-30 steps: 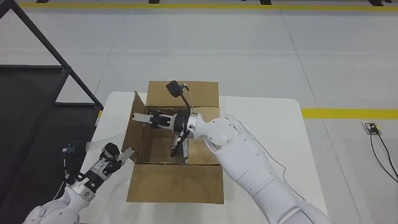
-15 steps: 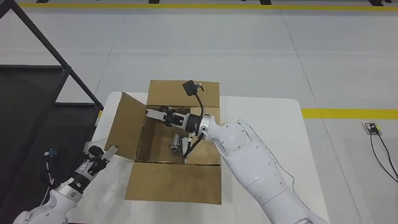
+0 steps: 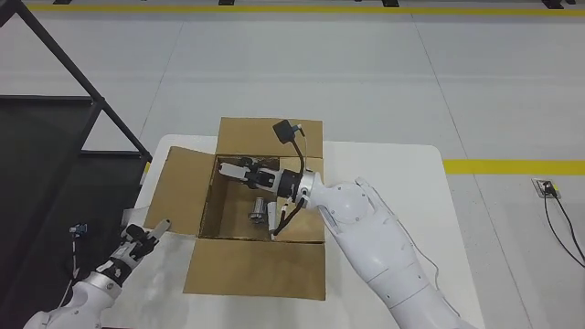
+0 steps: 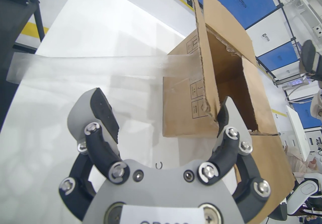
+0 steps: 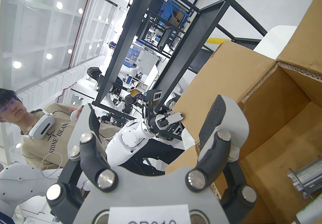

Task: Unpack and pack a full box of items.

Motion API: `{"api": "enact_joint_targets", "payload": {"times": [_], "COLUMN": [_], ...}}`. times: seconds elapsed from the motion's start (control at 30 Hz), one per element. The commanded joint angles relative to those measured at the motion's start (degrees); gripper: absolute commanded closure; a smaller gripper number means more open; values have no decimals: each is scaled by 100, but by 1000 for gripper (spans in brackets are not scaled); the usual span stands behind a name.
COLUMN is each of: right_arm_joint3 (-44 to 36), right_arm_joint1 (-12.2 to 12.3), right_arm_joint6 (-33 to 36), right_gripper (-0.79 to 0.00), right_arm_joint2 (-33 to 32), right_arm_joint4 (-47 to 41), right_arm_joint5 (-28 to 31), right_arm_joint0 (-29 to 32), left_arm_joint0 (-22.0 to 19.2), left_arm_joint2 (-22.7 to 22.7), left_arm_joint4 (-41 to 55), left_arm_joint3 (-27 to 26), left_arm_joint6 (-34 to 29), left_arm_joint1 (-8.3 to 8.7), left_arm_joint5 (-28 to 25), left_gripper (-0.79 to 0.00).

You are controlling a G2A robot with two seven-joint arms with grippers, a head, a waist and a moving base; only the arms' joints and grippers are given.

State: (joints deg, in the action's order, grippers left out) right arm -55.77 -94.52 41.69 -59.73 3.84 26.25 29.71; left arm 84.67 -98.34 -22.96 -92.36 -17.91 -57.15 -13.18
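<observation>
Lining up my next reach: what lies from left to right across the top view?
First the left hand, then the box's left flap, the right hand, and the floor socket.

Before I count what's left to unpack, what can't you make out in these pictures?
- Top view: the right arm covers part of the box floor. The metal pieces beside it are too small to identify.
- Right wrist view: the ribbed metal part is cut off by the picture's edge.
- Left wrist view: the box's outer wall hides the floor and anything on it.
</observation>
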Motion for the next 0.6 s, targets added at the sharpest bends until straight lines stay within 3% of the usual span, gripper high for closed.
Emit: {"api": "enact_joint_targets", "payload": {"times": [0.0, 0.57], "right_arm_joint3": [6, 21], "right_arm_joint1": [4, 35], "right_arm_joint6": [12, 12], "right_gripper": [-785, -785], "right_arm_joint2": [9, 58], "right_arm_joint4": [-7, -58], "right_arm_joint5": [-8, -7], "right_arm_joint0": [-10, -29], "left_arm_joint0": [-53, -193], "left_arm_joint2": [52, 246], "left_arm_joint4": [-56, -397], "left_arm_joint3": [112, 572], "left_arm_joint6": [-44, -301], "left_arm_joint1": [-6, -27], "left_arm_joint5": [83, 130], "left_gripper": [-785, -785]}}
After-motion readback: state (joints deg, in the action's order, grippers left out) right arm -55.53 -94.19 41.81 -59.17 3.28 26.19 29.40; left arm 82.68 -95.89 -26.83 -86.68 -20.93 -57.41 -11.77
